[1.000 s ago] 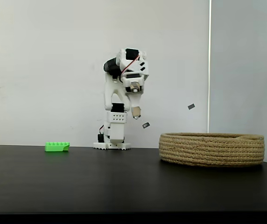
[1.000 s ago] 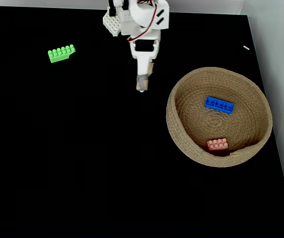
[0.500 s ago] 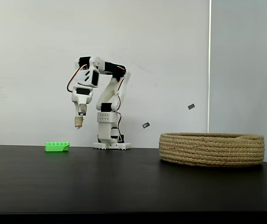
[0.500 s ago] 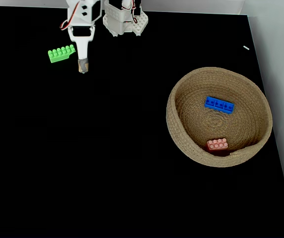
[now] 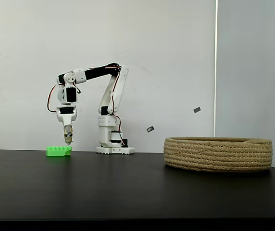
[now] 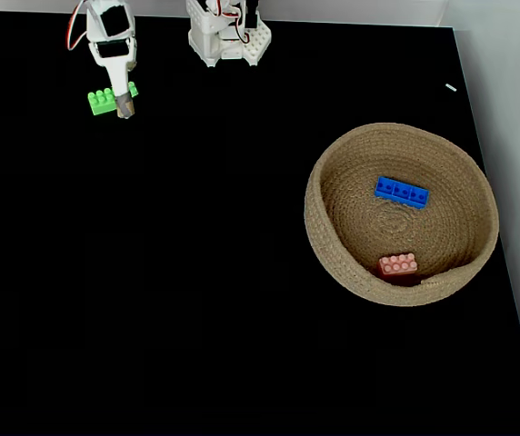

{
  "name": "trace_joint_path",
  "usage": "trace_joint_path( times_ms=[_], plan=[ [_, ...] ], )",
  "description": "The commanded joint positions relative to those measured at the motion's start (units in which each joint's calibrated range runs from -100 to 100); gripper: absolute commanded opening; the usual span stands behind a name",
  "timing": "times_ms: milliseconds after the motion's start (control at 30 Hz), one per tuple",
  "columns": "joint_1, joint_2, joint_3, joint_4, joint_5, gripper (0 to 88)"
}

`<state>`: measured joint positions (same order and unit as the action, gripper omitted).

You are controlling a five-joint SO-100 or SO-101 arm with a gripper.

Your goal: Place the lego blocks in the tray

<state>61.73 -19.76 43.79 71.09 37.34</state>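
Nearest the side camera lies the bare front of the dark table [image 5: 128, 192], and the coiled rope tray [image 5: 218, 154] sits to the right in that fixed view. Seen from above, the tray [image 6: 333, 263] already holds the blue brick [image 6: 402, 192] near its middle and the pink brick [image 6: 397, 264] against its lower wall.

Further back, the green brick [image 5: 58, 151] rests on the table at the left, well apart from the tray. In the fixed view from above, the green brick [image 6: 99, 100] is partly covered by the arm.

The gripper [image 5: 68, 140] has swung within the last few seconds from the middle of the table to a spot directly over the green brick, tips pointing down and just above its right end. It carries nothing; its jaws are parted.

That move suggests the last brick is about to be picked up, with two of three already delivered.
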Motion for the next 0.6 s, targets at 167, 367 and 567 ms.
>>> trace_joint_path(
  times_ms=[167, 367, 567],
  plan=[
    [3.65, 4.37, -0.7, -8.66, 1.61, 46.3],
    [3.48, 7.64, -0.7, -10.33, 0.88, 30.3],
    [3.07, 8.5, 1.03, -13.07, 0.49, 28.8]
  ],
)
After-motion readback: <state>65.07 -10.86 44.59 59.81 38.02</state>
